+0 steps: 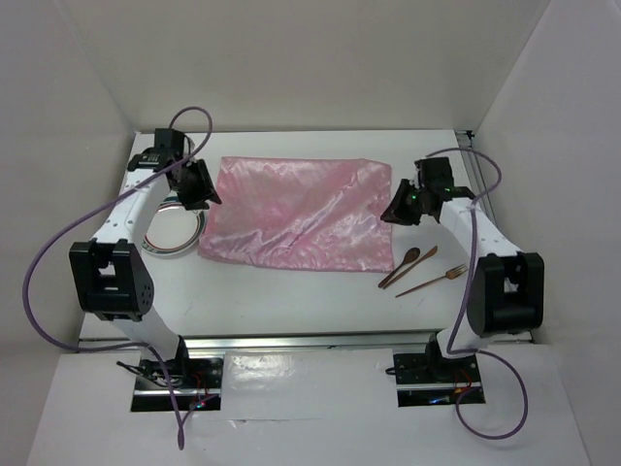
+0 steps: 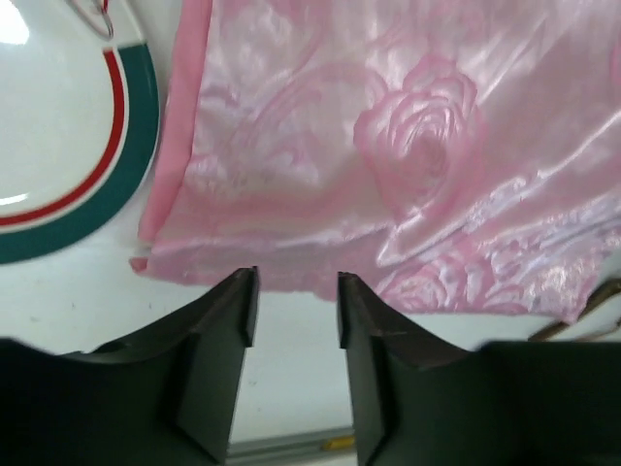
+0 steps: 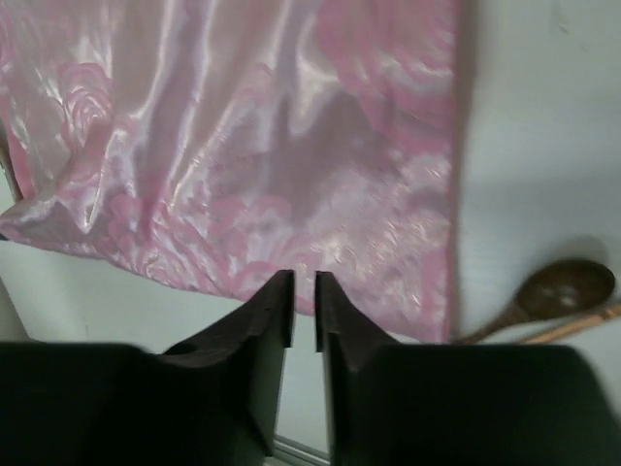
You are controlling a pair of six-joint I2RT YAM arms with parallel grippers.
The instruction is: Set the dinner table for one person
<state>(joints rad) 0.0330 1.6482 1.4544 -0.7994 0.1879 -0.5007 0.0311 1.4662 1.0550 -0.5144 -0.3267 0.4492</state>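
A shiny pink cloth (image 1: 296, 214) with a rose pattern lies spread and slightly wrinkled on the white dinner table (image 1: 291, 301). My left gripper (image 1: 199, 184) hovers at the cloth's left edge. In the left wrist view it (image 2: 297, 282) is open with nothing between its fingers, just off the cloth (image 2: 388, 146). My right gripper (image 1: 401, 206) hovers at the cloth's right edge. Its jaws (image 3: 304, 282) stand a narrow gap apart, empty, over the cloth's (image 3: 243, 146) hem.
A white plate (image 1: 175, 233) with a green and red rim (image 2: 58, 126) sits left of the cloth, partly under my left arm. A wooden spoon (image 1: 400, 266) (image 3: 558, 291) and a copper fork (image 1: 432, 282) lie right of the cloth. A metal rail (image 1: 310, 340) runs along the near edge.
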